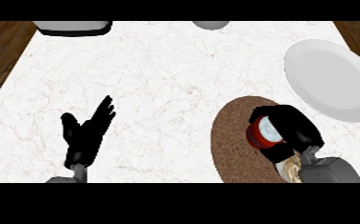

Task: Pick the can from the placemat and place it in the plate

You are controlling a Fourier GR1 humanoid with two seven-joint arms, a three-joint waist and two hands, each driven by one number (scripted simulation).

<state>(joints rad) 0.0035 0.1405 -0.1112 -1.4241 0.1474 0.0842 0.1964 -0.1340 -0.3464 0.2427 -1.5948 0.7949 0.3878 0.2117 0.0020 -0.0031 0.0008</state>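
Counter [162, 70]: a pale marble top with thin pinkish veins, smooth, filling most of the frame; dark wood shows at the upper left and upper right corners.
Placemat [232, 142]: an oval brown mat with a fine woven texture, at the lower right of the frame; near its lower right edge a lighter, straw-coloured patch shows.
Can [265, 132]: a short red cylinder with a round silver-white lid, seen from above; it is over the right part of the placemat, still far from the plate's centre.
Right hand [292, 127]: black, at the lower right of the frame, on a grey forearm that enters from the bottom edge; its fingers and thumb are curled round the can, one above and one below it, so part of the red wall is hidden.
Plate [327, 82]: a white smooth round plate, appearing taller than wide, at the right edge of the frame, just above and to the right of the placemat; nothing lies on it.
Left hand [84, 132]: black, at the lower left of the frame; fingers straight and pointing up and to the right, thumb spread apart to the left, holding nothing, resting over the bare counter.
Upper edge: a white and black object [74, 26] at the upper left, and a small grey rounded object [211, 24] at the upper middle; both are cut by the frame, so I cannot tell what they are.
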